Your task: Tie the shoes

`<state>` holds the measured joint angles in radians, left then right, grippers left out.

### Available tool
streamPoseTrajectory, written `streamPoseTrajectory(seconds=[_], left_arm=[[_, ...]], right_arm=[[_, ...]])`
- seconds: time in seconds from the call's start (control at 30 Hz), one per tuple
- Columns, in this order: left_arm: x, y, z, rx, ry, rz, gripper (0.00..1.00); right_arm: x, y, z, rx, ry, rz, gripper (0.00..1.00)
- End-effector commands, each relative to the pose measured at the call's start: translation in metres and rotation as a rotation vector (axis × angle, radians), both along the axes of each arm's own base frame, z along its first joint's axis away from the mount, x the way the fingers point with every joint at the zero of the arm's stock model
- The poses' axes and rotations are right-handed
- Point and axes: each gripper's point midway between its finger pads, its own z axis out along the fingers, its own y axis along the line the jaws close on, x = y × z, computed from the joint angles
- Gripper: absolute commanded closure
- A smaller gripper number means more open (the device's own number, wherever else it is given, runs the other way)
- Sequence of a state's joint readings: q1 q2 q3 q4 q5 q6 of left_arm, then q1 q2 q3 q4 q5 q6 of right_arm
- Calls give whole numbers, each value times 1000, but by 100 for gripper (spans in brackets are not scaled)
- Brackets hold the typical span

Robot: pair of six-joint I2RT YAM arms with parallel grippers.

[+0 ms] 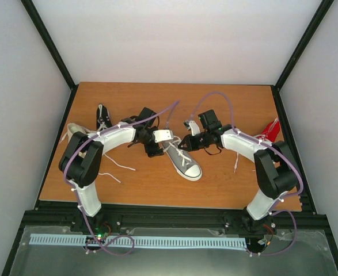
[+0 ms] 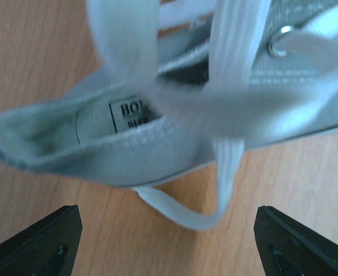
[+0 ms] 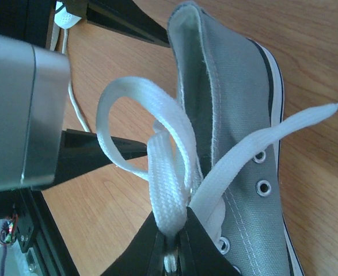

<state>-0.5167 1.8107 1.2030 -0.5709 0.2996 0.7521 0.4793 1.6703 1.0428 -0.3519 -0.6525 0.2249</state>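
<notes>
A label (image 2: 128, 116) inside the grey sneaker (image 2: 174, 152) starts with black letters "BO"; the rest and the line beneath are hidden or too blurred to read.

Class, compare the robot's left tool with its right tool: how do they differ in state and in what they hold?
The left tool stands wide open, while the right tool is shut. The left tool grips nothing, and the white lace only hangs loose in front of it, whereas the right tool pinches that lace between its tips. Shared: both are black and point at the grey shoe.
</notes>
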Motion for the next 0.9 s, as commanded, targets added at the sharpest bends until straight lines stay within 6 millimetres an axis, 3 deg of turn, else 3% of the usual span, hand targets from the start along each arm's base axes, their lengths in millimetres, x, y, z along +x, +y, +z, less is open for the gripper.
streamPoseTrajectory(seconds=[0.0,0.07,0.13,0.2,0.3,0.33,0.5,0.67,0.87], left_arm=[[14,-22,-4,-10,-77,-16,16],[11,-24,-10,-3,-58,-20,20],[12,-23,-13,3,-51,-15,31],[12,-22,-14,10,-53,-14,51],[15,-19,-11,19,-65,5,94],[17,-18,-10,19,-68,18,99],[20,-12,-12,42,-21,89,99],[27,-15,-18,48,4,126,99],[35,-17,-25,60,7,149,99]], right_arm=[[5,3,4,38,38,-6,93],[7,2,4,38,41,-11,93],[8,1,3,36,42,-17,93],[9,-2,3,30,43,-25,91],[10,-10,4,3,43,-39,92],[10,-14,5,-11,41,-44,93],[1,-20,13,-29,53,-37,95],[-20,-7,29,82,130,45,93],[-24,1,66,177,105,81,93]])
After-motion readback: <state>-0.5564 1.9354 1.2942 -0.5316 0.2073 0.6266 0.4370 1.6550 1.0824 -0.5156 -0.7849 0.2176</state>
